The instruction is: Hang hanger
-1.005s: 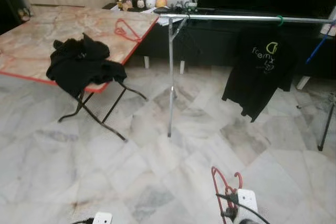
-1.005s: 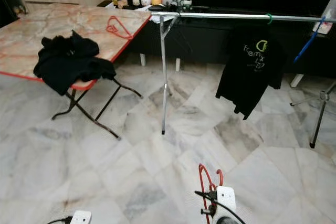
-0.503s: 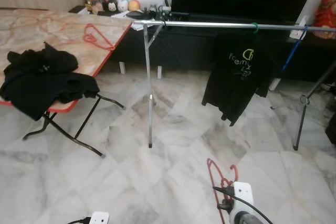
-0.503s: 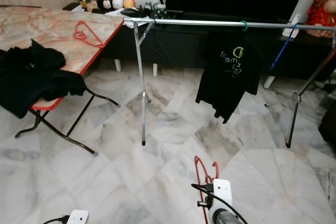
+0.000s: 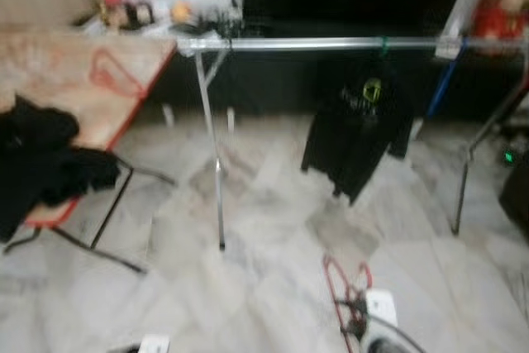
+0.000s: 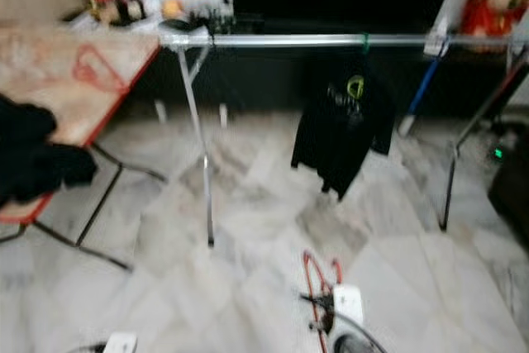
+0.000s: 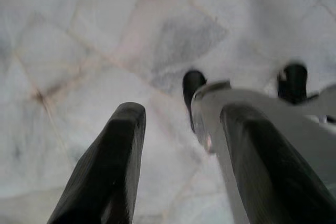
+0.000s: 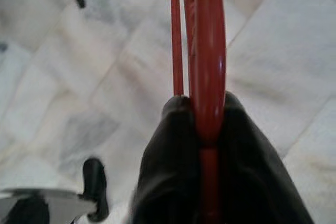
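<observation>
Right gripper point(image 8: 202, 129) is clenched on the red hanger point(image 8: 207, 51), held low in front of the robot, well short of the rail point(image 5: 331, 43). Left gripper point(image 7: 178, 156) hangs idle over the marble floor, fingers spread, nothing in them.

Risks as I read it: head views are blurred, so the robot looks mid-walk and rail height is hard to judge; a misjudged lift could knock the hook against the rail rather than over it. Grip sits on a thin bar, so the hanger may swivel in the jaws.

Around: black T-shirt point(image 5: 357, 126) already hangs on the rail, so aim for bare rail beside it. Rack leg point(image 5: 211, 171) stands under the rail's left end. Folding table point(image 5: 74, 80) at left with black clothes point(image 5: 41, 159) and another red hanger point(image 5: 111, 76), well apart
</observation>
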`<state>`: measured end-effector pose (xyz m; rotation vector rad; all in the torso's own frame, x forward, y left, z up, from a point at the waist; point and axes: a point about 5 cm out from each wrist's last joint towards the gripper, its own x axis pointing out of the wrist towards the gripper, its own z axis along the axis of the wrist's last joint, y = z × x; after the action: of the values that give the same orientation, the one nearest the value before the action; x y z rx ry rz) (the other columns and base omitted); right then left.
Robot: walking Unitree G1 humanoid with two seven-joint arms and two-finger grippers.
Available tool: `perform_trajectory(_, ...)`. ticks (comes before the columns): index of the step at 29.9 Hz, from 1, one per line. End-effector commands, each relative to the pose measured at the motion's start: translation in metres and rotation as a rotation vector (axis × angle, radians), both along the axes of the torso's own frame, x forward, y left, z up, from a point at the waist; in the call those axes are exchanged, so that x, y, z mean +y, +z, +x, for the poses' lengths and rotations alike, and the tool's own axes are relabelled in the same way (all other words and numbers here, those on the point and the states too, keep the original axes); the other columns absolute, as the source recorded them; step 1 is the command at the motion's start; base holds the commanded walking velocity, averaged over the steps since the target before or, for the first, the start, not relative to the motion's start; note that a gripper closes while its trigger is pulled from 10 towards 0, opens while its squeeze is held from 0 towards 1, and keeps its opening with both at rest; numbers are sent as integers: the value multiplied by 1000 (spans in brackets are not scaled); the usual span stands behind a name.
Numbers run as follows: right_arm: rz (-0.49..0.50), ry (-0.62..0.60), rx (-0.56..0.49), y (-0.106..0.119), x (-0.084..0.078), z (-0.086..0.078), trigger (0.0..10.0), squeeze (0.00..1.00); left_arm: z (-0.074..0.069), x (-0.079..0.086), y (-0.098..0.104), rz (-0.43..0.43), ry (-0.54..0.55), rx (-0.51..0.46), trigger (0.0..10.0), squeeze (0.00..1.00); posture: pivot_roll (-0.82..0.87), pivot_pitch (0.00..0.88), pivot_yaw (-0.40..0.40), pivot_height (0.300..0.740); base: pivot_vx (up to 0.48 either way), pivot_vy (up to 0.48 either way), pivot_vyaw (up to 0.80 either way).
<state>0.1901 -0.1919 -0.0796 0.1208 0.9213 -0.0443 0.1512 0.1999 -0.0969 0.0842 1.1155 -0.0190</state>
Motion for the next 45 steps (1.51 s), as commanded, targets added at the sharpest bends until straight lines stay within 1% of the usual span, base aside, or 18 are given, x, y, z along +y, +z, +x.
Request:
perform_trajectory(1,-10,-14,8,-1,-3,-3,10000,0,-4,-7,-3,-14,-21,20,10000,0,7,0,-27,740,322,0,0)
perform_trajectory(4,4,-18,0,-1,-2,-3,10000,0,-4,-6,-2,-11,-18,19,10000,0,9,0,-28,740,330,0,0)
perform_trajectory(21,0,-3,8,-1,-3,-3,10000,0,-4,-6,-2,-6,-16,18,10000,0,12,0,-35,740,331,0,0)
perform_trajectory(28,-2,15,2,-1,-3,-3,10000,0,-4,-8,-3,-8,-14,19,10000,0,12,0,-37,740,332,0,0)
perform_trajectory(32,-20,41,4,-1,-3,-3,10000,0,-5,-8,-3,-9,-19,22,10000,0,10,0,-36,740,331,0,0)
perform_trajectory(37,-12,45,4,-1,-3,-2,10000,0,-5,-8,-3,-10,-20,22,10000,0,11,0,-35,740,332,0,740)
perform_trajectory(45,-5,18,4,-1,-2,-2,10000,0,-4,-7,-3,-7,-17,21,10000,0,11,0,-34,740,328,0,0)
